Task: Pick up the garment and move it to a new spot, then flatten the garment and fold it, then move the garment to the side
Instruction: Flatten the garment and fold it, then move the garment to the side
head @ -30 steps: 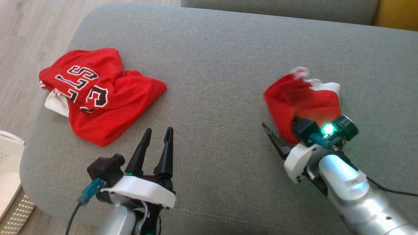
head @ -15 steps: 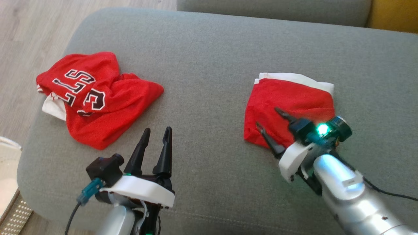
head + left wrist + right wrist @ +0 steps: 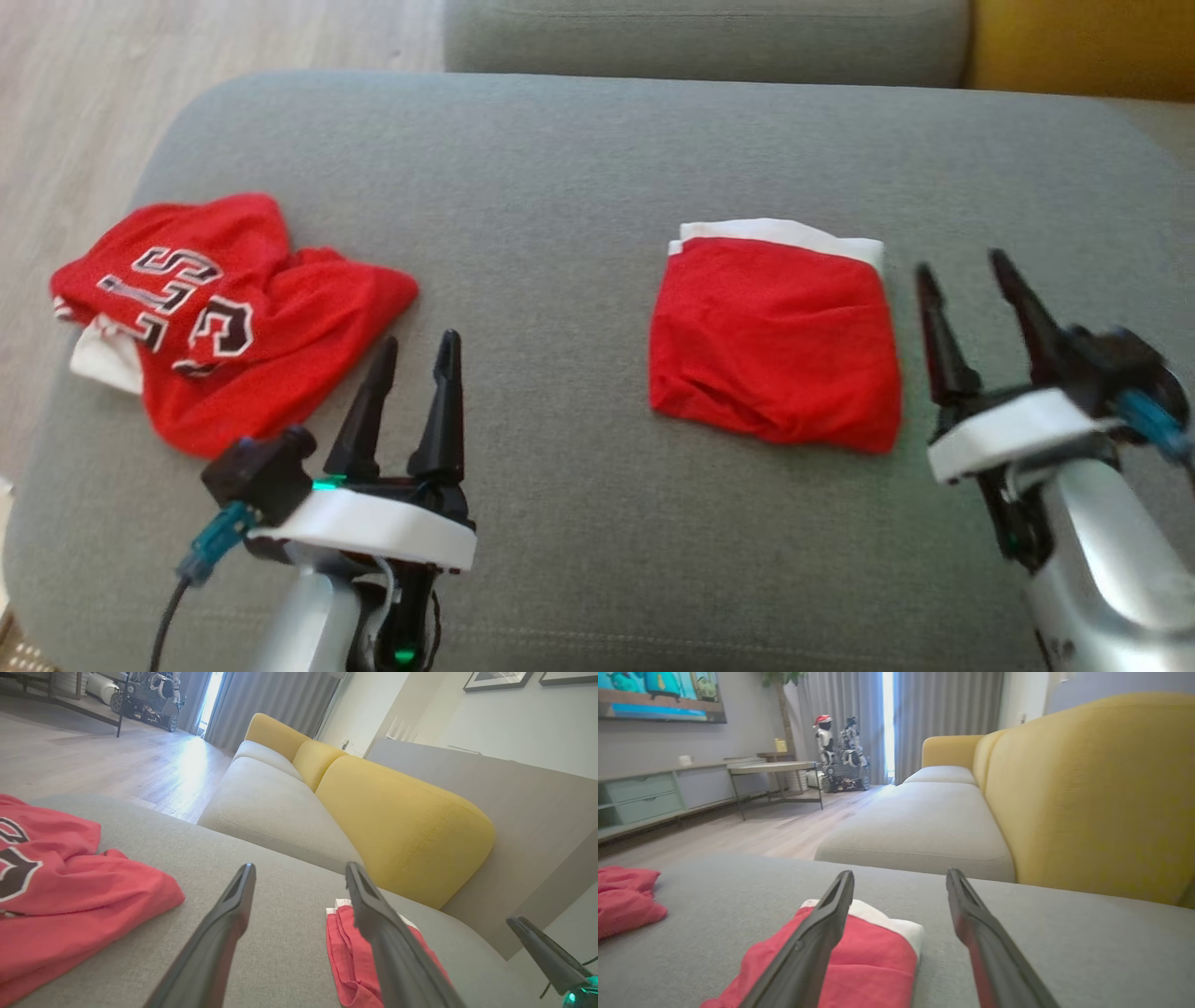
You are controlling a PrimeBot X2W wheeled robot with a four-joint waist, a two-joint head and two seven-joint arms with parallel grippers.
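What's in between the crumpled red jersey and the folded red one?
In the head view, mostly bare grey cushion; the open left end effector pokes up beside the crumpled jersey, apart from the folded garment.

I see the red garment (image 3: 775, 345) folded into a compact, roughly square packet, with a white band showing along its far edge. It lies flat on the right half of the grey sofa cushion (image 3: 560, 168), its near edge slightly rumpled.
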